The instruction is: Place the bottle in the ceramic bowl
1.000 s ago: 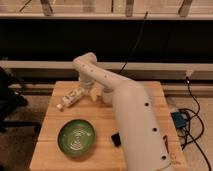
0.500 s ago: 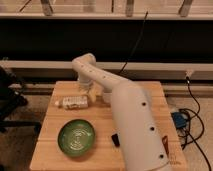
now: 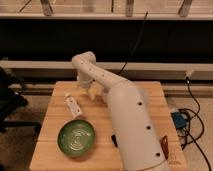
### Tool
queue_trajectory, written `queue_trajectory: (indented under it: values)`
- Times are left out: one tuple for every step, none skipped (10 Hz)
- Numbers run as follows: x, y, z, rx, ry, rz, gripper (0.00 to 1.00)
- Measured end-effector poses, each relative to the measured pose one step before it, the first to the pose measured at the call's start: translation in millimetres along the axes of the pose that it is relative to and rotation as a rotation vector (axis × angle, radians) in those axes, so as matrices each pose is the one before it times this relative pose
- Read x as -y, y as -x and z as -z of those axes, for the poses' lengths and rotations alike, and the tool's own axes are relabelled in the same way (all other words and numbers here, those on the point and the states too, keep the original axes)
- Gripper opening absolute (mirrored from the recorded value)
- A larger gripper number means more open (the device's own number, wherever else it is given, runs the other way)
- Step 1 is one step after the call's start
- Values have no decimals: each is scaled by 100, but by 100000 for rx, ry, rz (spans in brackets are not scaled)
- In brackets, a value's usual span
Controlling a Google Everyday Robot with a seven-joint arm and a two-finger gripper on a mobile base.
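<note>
One bottle (image 3: 73, 106), one ceramic bowl (image 3: 76, 138), one table (image 3: 52, 125), one gripper (image 3: 91, 90) above table's far side.

A wooden counter (image 3: 150, 95) is seen. The bottle (image 3: 73, 106) is laid on its side towards the left edge, just behind the ceramic bowl (image 3: 76, 137) (green-glazed, pale swirls inside). The tool (image 3: 90, 90) is held over the counter's rear, near the bottle.

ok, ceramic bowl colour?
Ceramic bowl: green, pale swirls inside, darker rim, clear in camera view. Claw hangs beyond it, near the bottle.
</note>
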Motion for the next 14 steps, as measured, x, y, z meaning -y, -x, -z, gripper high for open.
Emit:
queue_trajectory:
  values:
    - [211,328,101,317,-44,592,80]
    - [382,555,188,464,-178,1198,80]
    - [282,353,380,600,-457,1171,80]
    - [419,407,248,355,-222,1412,80]
    - [772,852,254,882,-293,2852,80]
    - [729,746,202,784,-91,3260,80]
    - [733,761,245,912,134,4028,80]
    - [738,901,-40,1061,556,4554,80]
    - [746,992,-130,1171,715,4635,80]
    - [296,781,-235,1248,1258,4578,80]
    - [66,580,-370,916,1401,3165,80]
    - [266,1215,-634,1797,2165,5546,80]
    - [-159,437,-302,682,1037,2068,80]
    - [-282,322,-221,387,879,1597,80]
